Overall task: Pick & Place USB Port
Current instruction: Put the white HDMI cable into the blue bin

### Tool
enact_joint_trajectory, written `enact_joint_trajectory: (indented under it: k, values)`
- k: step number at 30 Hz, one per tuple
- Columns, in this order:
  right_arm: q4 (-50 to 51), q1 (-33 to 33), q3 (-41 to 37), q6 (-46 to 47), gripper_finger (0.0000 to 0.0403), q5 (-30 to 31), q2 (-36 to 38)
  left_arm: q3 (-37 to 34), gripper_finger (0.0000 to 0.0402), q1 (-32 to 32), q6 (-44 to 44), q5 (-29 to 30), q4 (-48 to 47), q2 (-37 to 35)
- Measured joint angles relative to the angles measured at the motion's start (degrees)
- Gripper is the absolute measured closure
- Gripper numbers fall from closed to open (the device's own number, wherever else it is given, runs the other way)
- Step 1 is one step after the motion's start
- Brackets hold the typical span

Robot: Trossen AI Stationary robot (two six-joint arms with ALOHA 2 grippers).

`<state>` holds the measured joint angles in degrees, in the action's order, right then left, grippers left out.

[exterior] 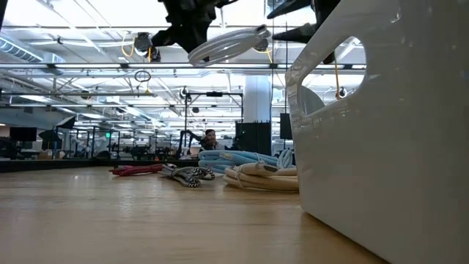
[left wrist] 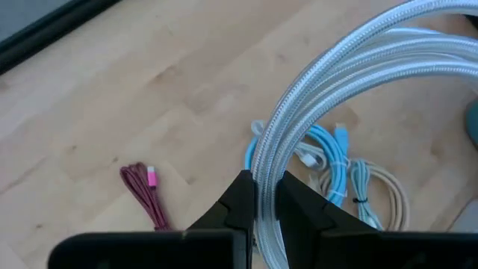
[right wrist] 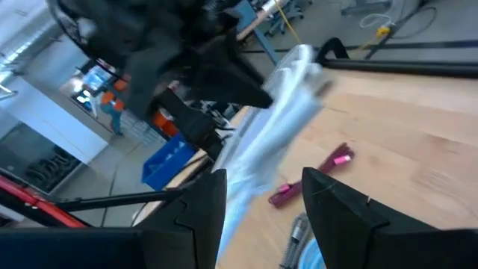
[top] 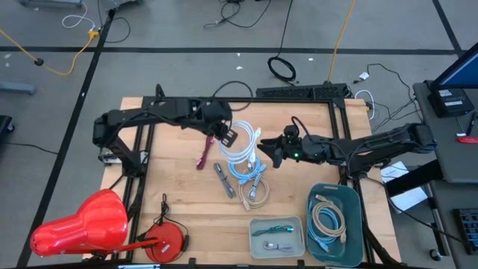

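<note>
A white braided cable coil [top: 244,143] hangs in the air above the table's middle, and the low view shows the coil [exterior: 227,44] well clear of the wood. My left gripper [top: 226,137] comes in from the left and is shut on it. My right gripper [top: 270,153] reaches from the right to the coil's other side, open. In the right wrist view its two fingers stand on either side of the blurred white strands [right wrist: 261,142]. Below the coil, blue [top: 246,169], beige [top: 258,194], black-and-white [top: 224,180] and pink [top: 203,154] cables lie on the table. My left gripper [left wrist: 267,183] pinches several strands of the coil's loop [left wrist: 269,161] between its two fingers, and the strands run lengthwise out between them. The coil is lifted clear of the table and arcs away from the fingertips. My right gripper [right wrist: 261,187]: I cannot tell whether its open fingers touch the strands.
A teal bin [top: 354,196] holding coiled cables stands at the near right, and a small grey tray [top: 256,224] with small parts sits beside it. A red seat-shaped object [top: 82,224] and a red round thing [top: 166,240] lie at the near left. A white container wall [exterior: 381,132] fills the low view's right.
</note>
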<state>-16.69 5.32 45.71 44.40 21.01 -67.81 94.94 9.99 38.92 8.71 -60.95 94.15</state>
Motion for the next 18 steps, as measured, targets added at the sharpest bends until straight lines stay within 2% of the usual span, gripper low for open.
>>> enact_joint_trajectory:
  k: [10, 15, 18]
  values:
    - [-1.86, -0.02, 0.02, 3.52, 0.0230, -0.15, -1.23, 0.00, 0.0363, -1.76, -0.63, 1.53, 0.50, -0.04]
    - [-5.28, -0.07, 0.08, 5.29, 0.0194, -0.30, -2.97, 0.02, 0.0363, -1.72, -1.00, 1.65, 1.46, -0.04]
    - [-10.68, -0.46, 0.03, 7.06, 0.0172, -1.76, -4.60, 0.02, 0.0363, -2.20, -1.34, 1.23, 2.51, -0.04]
